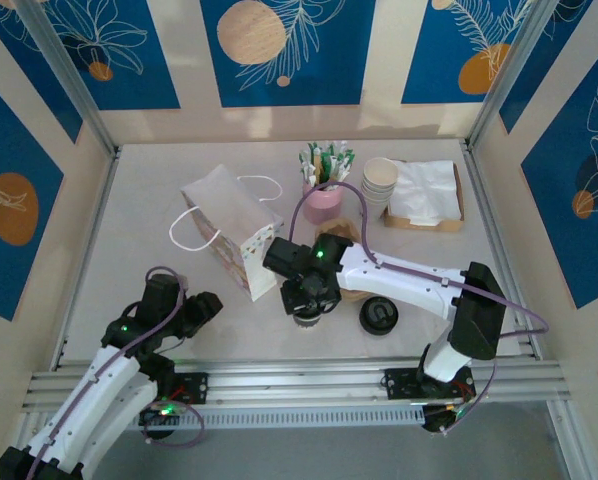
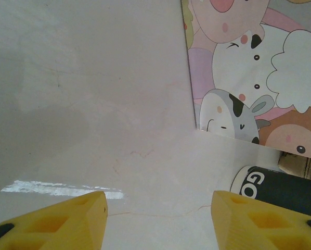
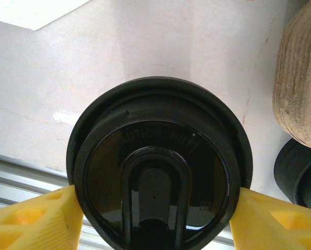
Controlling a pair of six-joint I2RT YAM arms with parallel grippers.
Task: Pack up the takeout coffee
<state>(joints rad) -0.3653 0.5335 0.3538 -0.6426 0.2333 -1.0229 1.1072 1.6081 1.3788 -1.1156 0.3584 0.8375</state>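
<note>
Black-lidded black paper takeout coffee (image 3: 155, 172) clamped at its lid by right fingers (image 3: 36, 219); left fingers (image 2: 67, 219) parted, empty. I'd lift level.

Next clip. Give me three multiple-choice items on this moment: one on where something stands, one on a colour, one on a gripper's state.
1. The pink cup of packets stands:
A) left of the stacked cream cups
B) right of them
C) on top of them

2. The coffee cup has a lid that is:
A) white
B) black
C) brown

3. The left gripper is:
A) shut tight, fingers touching
B) shut on a spoon
C) open, holding nothing

Answers:
1 A: in the top view the pink cup sits just left of the cream stack at the back of the table.
2 B: the right wrist view shows a glossy black lid, with the right gripper closed against both its sides.
3 C: its yellow fingers stand apart with bare table between them.
</note>
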